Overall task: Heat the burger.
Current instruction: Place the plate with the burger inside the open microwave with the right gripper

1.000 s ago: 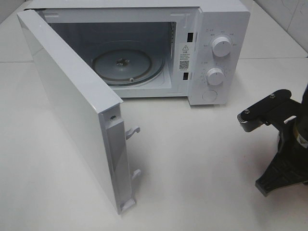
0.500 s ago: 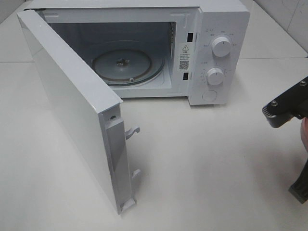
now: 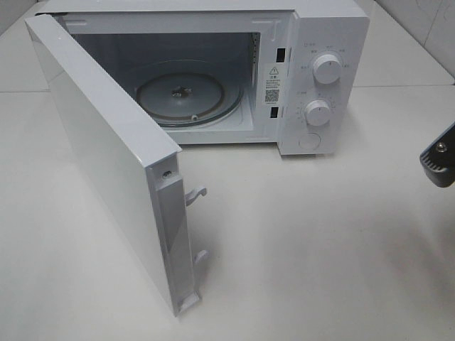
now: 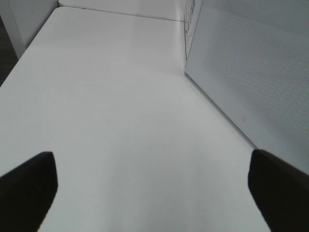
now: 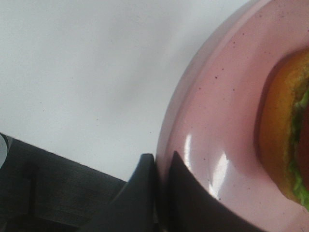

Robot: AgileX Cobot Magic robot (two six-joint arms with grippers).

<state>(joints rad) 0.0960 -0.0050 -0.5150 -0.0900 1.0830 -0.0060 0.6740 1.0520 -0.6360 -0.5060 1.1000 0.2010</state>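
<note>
The burger [image 5: 285, 135] shows only in the right wrist view: an orange-brown bun edge with green lettuce, lying on a pink round plate [image 5: 217, 121]. My right gripper [image 5: 161, 162] is shut on the plate's rim, one dark finger under it and one on top. In the exterior high view only a dark piece of the right arm [image 3: 441, 158] shows at the right edge; burger and plate lie outside that view. My left gripper [image 4: 154, 193] is open over the bare white table, holding nothing, beside the microwave door [image 4: 251, 82].
A white microwave [image 3: 320, 42] stands at the back of the table. Its door [image 3: 106, 156] is swung wide open toward the front left. A glass turntable [image 3: 188, 96] lies inside the cavity. Two dials [image 3: 325, 69] sit on its right panel.
The right arm has moved right, from well inside the exterior high view to almost out of it. The microwave and its door have not moved.
</note>
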